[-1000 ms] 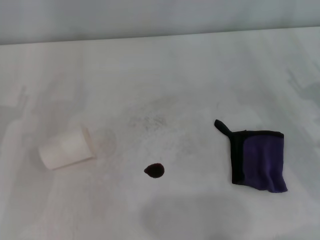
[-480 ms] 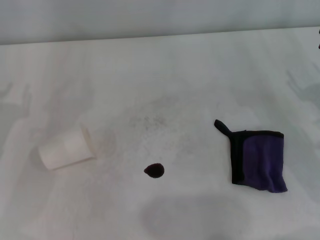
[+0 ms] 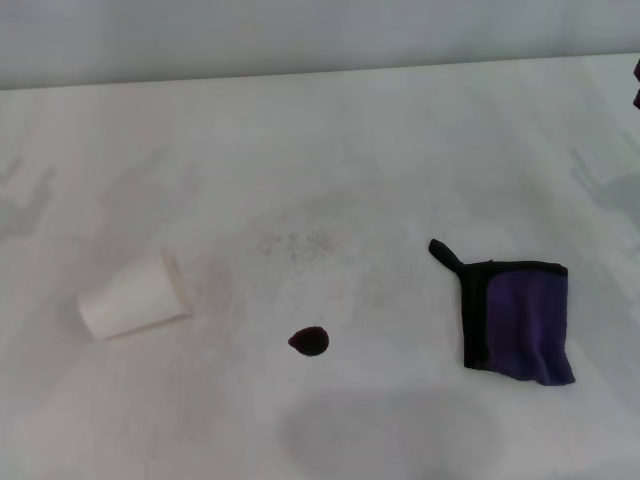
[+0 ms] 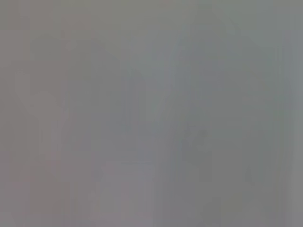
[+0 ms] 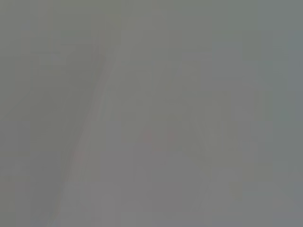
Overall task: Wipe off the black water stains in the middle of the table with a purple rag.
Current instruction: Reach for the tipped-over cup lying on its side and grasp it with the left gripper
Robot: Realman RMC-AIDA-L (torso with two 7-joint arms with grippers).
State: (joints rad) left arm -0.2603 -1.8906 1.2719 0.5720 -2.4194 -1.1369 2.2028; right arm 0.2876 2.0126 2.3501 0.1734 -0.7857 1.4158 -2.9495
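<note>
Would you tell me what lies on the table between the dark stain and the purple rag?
Nothing: in the head view, only bare white table separates the black water stain from the purple rag. The tipped paper cup lies on the stain's other side.

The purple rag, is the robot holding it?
No. The purple rag lies loose on the table, with no gripper on it. Nothing is held.

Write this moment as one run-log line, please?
stage: wiping not started | purple rag: flat on table, untouched | black water stain: unwiped, left of rag | white cup: on its side | right gripper: at frame edge
</note>
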